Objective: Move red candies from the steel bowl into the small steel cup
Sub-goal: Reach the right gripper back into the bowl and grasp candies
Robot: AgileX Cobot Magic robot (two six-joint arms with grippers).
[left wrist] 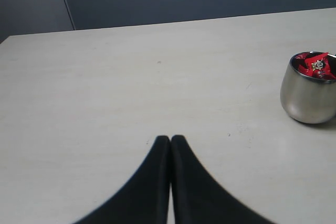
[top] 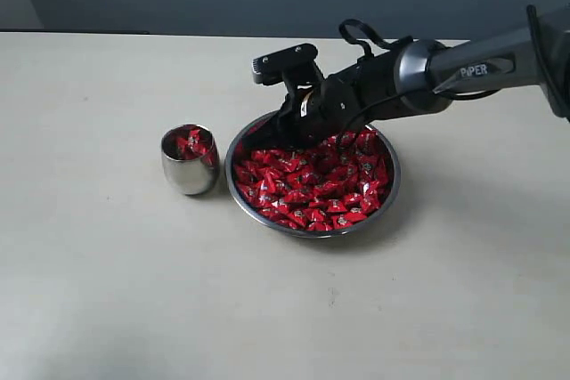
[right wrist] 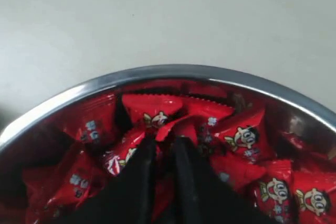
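Right gripper (right wrist: 165, 139) is down in the steel bowl (top: 307, 232), at the far-left part of the heap as my exterior view shows it. On the right wrist view I see its fingers (right wrist: 137, 182) nearly together, tips buried in the red candies (top: 325, 189), with a fold of red wrapper caught in the narrow gap between them, so it reads as a pinch on one candy. The bowl is not full to the rim, candies lying below it. The small steel cup (top: 190, 162) stands upright on the table (top: 107, 291) just left of the bowl, close to it but not touching, with a few red candies showing at its mouth. Left gripper (left wrist: 170, 139) has its fingers pressed flat together with nothing between them, over bare table; the cup is in its view, off to one side.
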